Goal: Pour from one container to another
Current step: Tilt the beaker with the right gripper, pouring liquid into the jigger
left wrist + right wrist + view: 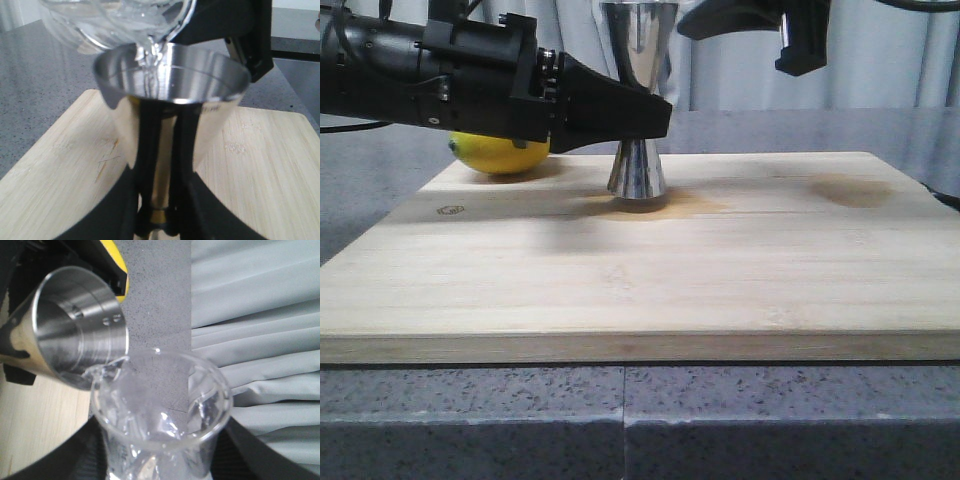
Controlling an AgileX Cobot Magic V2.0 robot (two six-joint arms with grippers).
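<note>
One steel jigger [637,150], one glass beaker [160,425], one lemon [500,152], one bamboo cutting board [640,270], two arms. The jigger stands upright on the board, just right of the lemon, which lies at the board's back left behind the left arm. The left end effector [645,120] comes in from the left, its black fingers [145,165] pinching the jigger at its narrow waist, where a gold band shows in the left wrist view. The beaker is tilted over the jigger's open top cup, lip at the rim, held in the right end effector [160,467], whose dark fingers press on either side of the glass. A thin clear stream [151,60] runs from the beaker lip into the jigger cup; clear liquid sits in the tipped beaker, and the fill level inside the jigger cannot be told. The board has two brownish stains and lies on a grey speckled tabletop [620,420]. Pale curtains [255,340] hang behind.
</note>
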